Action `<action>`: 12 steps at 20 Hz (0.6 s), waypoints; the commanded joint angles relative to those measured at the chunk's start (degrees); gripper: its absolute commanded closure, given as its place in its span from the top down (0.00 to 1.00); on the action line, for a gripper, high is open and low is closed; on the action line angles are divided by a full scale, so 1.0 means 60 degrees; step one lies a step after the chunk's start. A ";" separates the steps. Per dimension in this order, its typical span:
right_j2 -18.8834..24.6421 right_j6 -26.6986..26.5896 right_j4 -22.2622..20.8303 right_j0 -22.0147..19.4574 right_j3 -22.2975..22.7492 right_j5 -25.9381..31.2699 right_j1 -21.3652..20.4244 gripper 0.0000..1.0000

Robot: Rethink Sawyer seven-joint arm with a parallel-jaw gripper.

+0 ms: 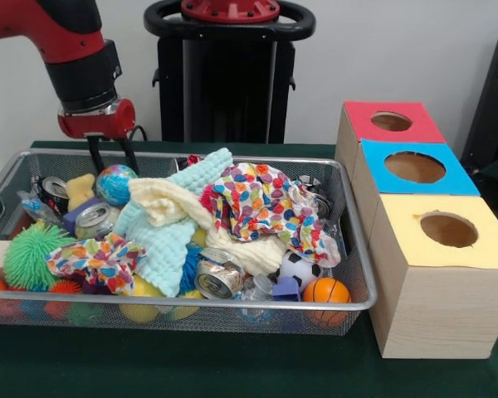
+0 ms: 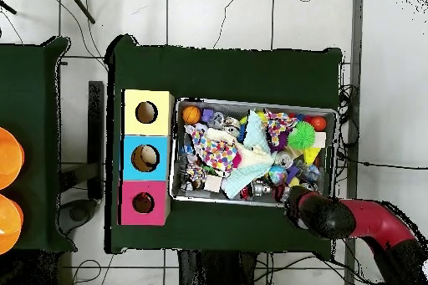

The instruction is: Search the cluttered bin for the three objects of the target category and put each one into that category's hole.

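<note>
Now, taking the wire basket as the landmark:

Basket: the wide, shallow silver wire-mesh bin [image 1: 349,240] sits on the dark green bench [image 1: 191,365], heaped with clutter.

End effector: the red-and-black arm's end effector [image 1: 112,157] hangs over the basket's far-left corner in the front view, its two thin black fingers [image 1: 94,155] spread apart with nothing between them, tips just above a small blue-and-green globe ball [image 1: 116,182].

Soft toy: a plain pale yellow plush animal [image 1: 80,189] lies inside the basket beside the globe ball, near the far-left rim, close under the end effector. A striped one cannot be made out among the clutter.

Cloths: a multicoloured spotted cloth [image 1: 261,203], a pale yellow cloth [image 1: 170,203] and a light blue waffle cloth [image 1: 166,240] cover the basket's middle.

Other contents: a green spiky puff ball [image 1: 29,253] at the left end, crushed drink cans [image 1: 216,278] near the front rim, a small soccer ball [image 1: 299,267] and an orange basketball-patterned ball [image 1: 325,290] in the front-right corner.

Boxes: three pale wooden boxes stand in a row just right of the basket; the red-topped box [image 1: 361,124] is farthest, its round hole [image 1: 391,121] open, then the blue-topped box [image 1: 382,178] and the yellow-topped box [image 1: 398,240].
</note>
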 commanded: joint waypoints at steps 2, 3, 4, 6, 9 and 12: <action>0.0599 -0.2227 -0.0302 -0.0136 -0.1067 0.0081 0.0171 1.00; 0.0524 -0.2069 -0.0333 -0.0178 -0.1028 -0.0032 0.0135 1.00; 0.0440 -0.1872 -0.0389 -0.0211 -0.0978 -0.0179 0.0053 1.00; 0.0306 -0.1599 -0.0475 -0.0263 -0.0969 -0.0415 0.0006 1.00; 0.0097 -0.1238 -0.0620 -0.0135 -0.1227 -0.0645 0.0155 1.00; -0.0334 -0.0806 -0.0857 0.0460 -0.1946 -0.0577 0.0629 1.00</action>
